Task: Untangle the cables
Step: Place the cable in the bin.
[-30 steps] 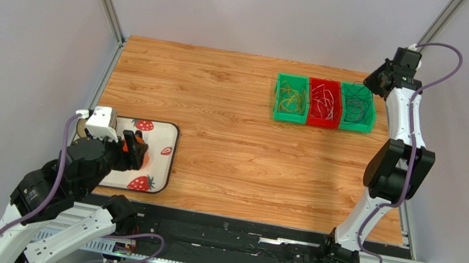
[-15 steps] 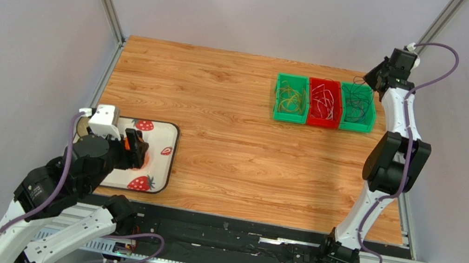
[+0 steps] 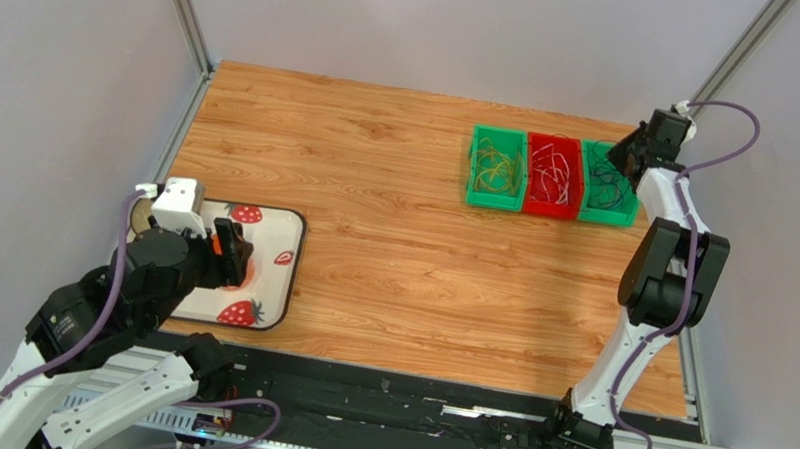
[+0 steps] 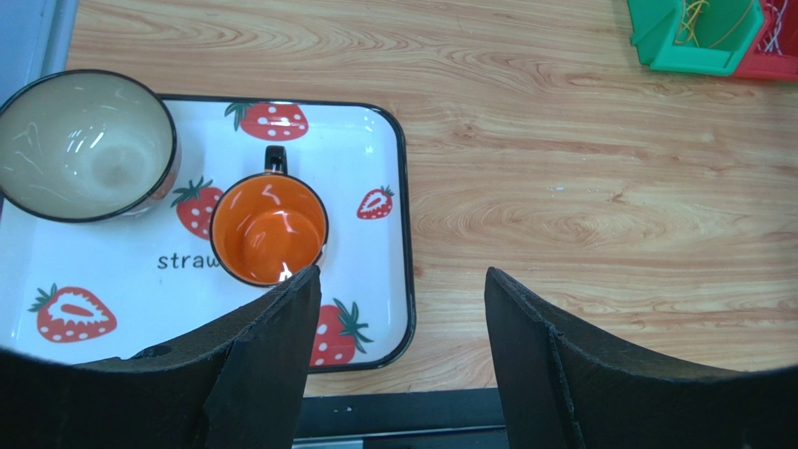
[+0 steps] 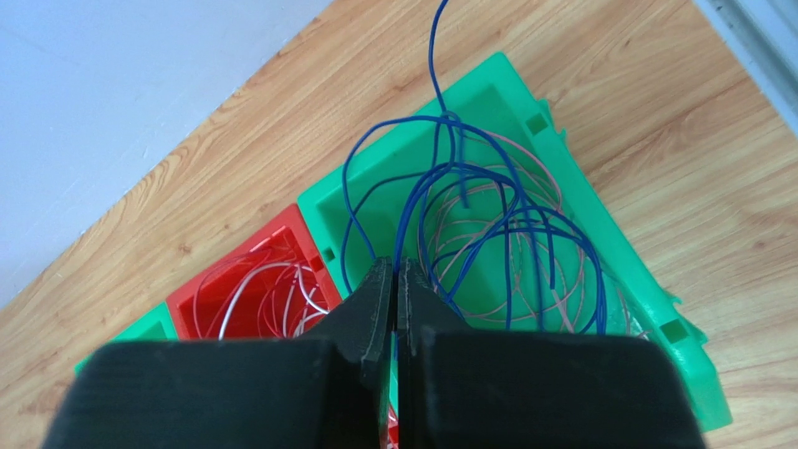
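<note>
We seem to be sorting: the right tool (image 5: 397,269) is closed, apparently pinching a blue cable (image 5: 401,210) over the end green bin (image 5: 656,309). Next comes opening to drop it in. The left tool (image 4: 401,276) hangs open above the strawberry tray (image 4: 375,140).

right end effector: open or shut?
Shut. In the right wrist view the right end effector has its jaws pressed together, apparently pinching a blue cable.

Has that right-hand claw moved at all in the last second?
Yes. The right gripper has shifted down and left in the overhead view, closer to the rightmost green bin.
</note>
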Action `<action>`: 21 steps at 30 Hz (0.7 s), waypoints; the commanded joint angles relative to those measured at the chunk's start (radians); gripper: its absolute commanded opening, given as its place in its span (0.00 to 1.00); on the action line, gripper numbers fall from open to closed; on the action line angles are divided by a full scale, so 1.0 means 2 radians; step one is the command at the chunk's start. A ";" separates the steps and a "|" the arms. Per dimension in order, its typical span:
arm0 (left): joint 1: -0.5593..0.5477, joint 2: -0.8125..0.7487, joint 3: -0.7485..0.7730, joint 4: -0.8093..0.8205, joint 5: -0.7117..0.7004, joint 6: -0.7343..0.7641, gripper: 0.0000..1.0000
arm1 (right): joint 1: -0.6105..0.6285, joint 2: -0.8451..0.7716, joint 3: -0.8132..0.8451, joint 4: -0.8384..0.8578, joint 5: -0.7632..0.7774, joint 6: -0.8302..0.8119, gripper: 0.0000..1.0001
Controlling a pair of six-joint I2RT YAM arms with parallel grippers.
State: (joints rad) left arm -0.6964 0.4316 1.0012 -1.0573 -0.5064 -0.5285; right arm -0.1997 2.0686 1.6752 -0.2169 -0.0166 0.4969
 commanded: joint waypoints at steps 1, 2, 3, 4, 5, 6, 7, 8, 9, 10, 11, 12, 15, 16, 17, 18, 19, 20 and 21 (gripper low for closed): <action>0.008 0.007 -0.001 0.012 0.000 0.000 0.73 | -0.001 -0.014 -0.024 0.049 -0.015 0.008 0.00; 0.008 0.006 -0.001 0.012 0.001 0.000 0.73 | -0.001 -0.016 -0.030 0.049 -0.015 0.009 0.00; 0.010 0.007 -0.001 0.012 0.002 0.000 0.73 | -0.001 -0.017 -0.034 0.050 -0.015 0.008 0.00; 0.011 0.005 -0.001 0.012 0.002 0.001 0.73 | -0.001 -0.019 -0.043 0.049 -0.016 0.008 0.00; 0.011 0.005 -0.001 0.013 0.002 0.001 0.73 | -0.001 -0.020 -0.047 0.050 -0.019 0.009 0.00; 0.012 0.006 -0.001 0.013 0.004 0.003 0.73 | -0.001 -0.020 -0.050 0.049 -0.022 0.009 0.00; 0.014 0.005 -0.002 0.014 0.005 0.003 0.73 | -0.001 -0.021 -0.059 0.049 -0.022 0.009 0.00; 0.015 0.005 -0.002 0.015 0.005 0.003 0.73 | -0.001 -0.022 -0.064 0.049 -0.021 0.012 0.00; 0.015 0.004 -0.003 0.015 0.005 0.003 0.73 | -0.001 -0.022 -0.068 0.052 -0.022 0.011 0.00; 0.016 0.005 -0.002 0.015 0.005 0.003 0.73 | -0.001 -0.023 -0.074 0.052 -0.022 0.010 0.00; 0.016 0.004 -0.002 0.016 0.005 0.003 0.73 | -0.001 -0.022 -0.076 0.052 -0.022 0.011 0.00; 0.016 0.003 -0.002 0.016 0.006 0.003 0.73 | -0.001 -0.021 -0.076 0.051 -0.024 0.009 0.00; 0.016 0.000 -0.002 0.016 0.006 0.004 0.73 | -0.001 -0.019 -0.068 0.042 -0.028 0.003 0.00; 0.017 0.000 -0.002 0.016 0.006 0.004 0.73 | -0.001 -0.020 -0.062 0.039 -0.032 0.000 0.00; 0.017 0.000 -0.003 0.016 0.006 0.004 0.73 | -0.001 -0.020 -0.051 0.033 -0.033 -0.001 0.00; 0.017 0.000 -0.003 0.016 0.007 0.004 0.73 | -0.001 -0.020 -0.043 0.021 -0.033 -0.003 0.00; 0.017 0.000 -0.002 0.016 0.007 0.003 0.73 | -0.001 -0.023 -0.035 0.015 -0.032 -0.005 0.01; 0.017 -0.001 -0.003 0.016 0.007 0.004 0.73 | -0.001 -0.025 -0.029 0.009 -0.031 -0.007 0.04; 0.018 -0.001 -0.003 0.016 0.007 0.004 0.73 | -0.001 -0.027 -0.017 0.000 -0.030 -0.008 0.20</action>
State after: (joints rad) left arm -0.6704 0.4320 1.0012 -1.0561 -0.4988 -0.5278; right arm -0.1997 2.0686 1.5459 -0.1902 -0.0711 0.5037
